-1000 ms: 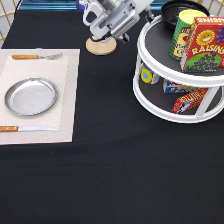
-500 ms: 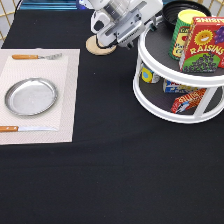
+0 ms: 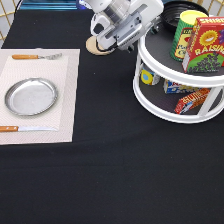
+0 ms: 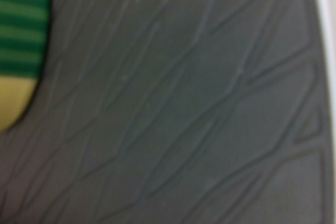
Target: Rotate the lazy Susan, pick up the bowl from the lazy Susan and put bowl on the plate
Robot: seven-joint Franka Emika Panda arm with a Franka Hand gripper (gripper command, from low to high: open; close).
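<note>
The glossy black bowl (image 3: 176,11) sits on the top tier of the white lazy Susan (image 3: 170,102), at the exterior view's top right, partly behind a yellow-green can. My gripper (image 3: 156,23) hangs over the left edge of that top tier, just left of the bowl, and holds nothing that shows. The silver plate (image 3: 31,96) lies empty on a pale placemat at the exterior view's left. The wrist view is filled by the tier's dark grey non-slip surface (image 4: 187,115), with the can's edge (image 4: 19,75) at one side.
A yellow-green can (image 3: 186,31) and a red raisin box (image 3: 204,44) stand on the top tier; several small packets lie on the lower tier. A wooden coaster (image 3: 96,46) lies under the arm. A fork (image 3: 35,56) and a knife (image 3: 22,128) flank the plate.
The hand has moved slightly toward the exterior view's right. The lazy Susan has turned slightly, with the things on it.
</note>
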